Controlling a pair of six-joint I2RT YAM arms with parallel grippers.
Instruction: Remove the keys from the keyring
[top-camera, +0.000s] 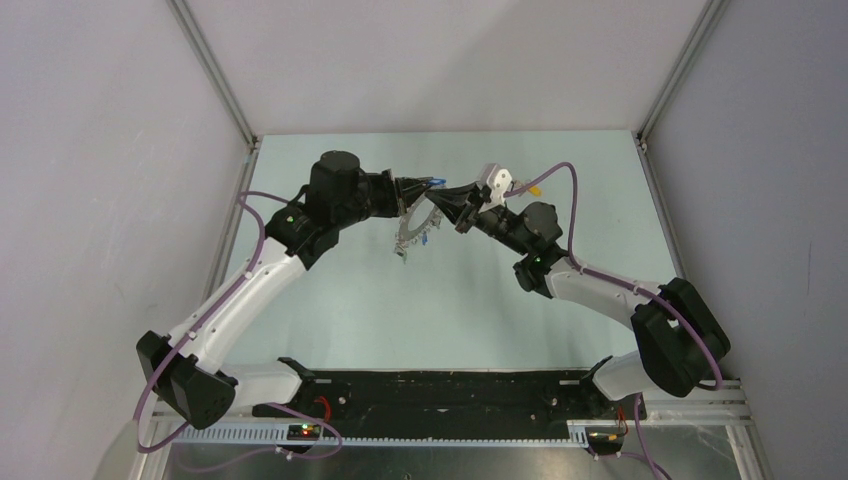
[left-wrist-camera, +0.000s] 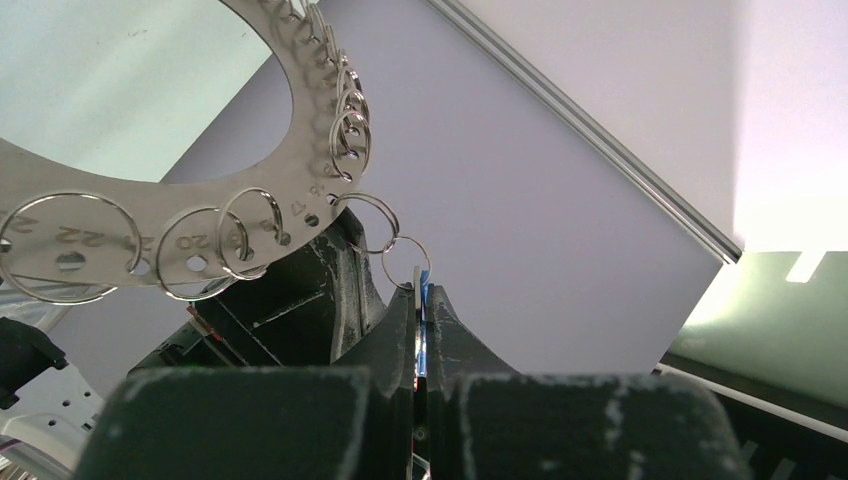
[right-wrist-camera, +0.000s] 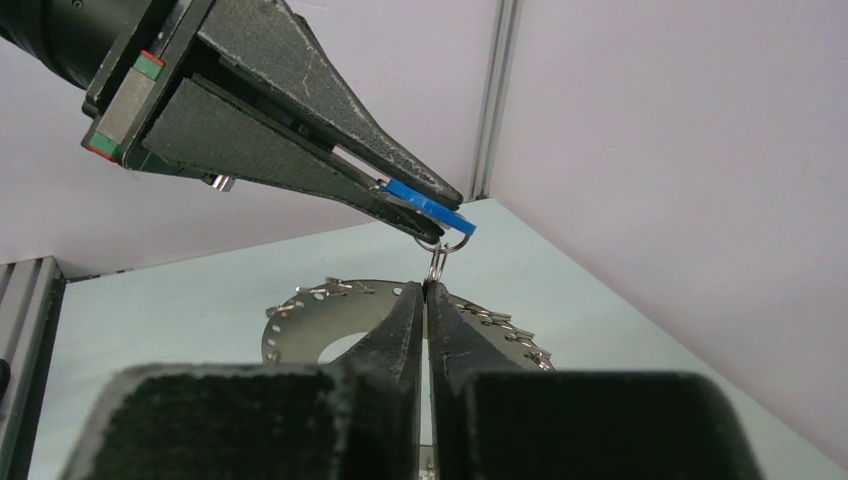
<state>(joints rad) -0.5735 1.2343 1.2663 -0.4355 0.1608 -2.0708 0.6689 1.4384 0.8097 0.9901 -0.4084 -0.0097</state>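
Presently a blue key (right-wrist-camera: 428, 208) is clamped by the left gripper (left-wrist-camera: 421, 305), the keyring (left-wrist-camera: 200, 190) at its 12 o'clock rim by the right gripper (right-wrist-camera: 427, 295) — unthreading is needed next.

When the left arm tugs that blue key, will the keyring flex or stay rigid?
The keyring looks like flat metal plate, so it is probably rigid. The blue key links through thin split rings, which will likely swivel and spring.

Silvery jagged-rimmed keyring (top-camera: 415, 232) aloft, tilted — blue-headed key (right-wrist-camera: 430, 208) just above its top edge
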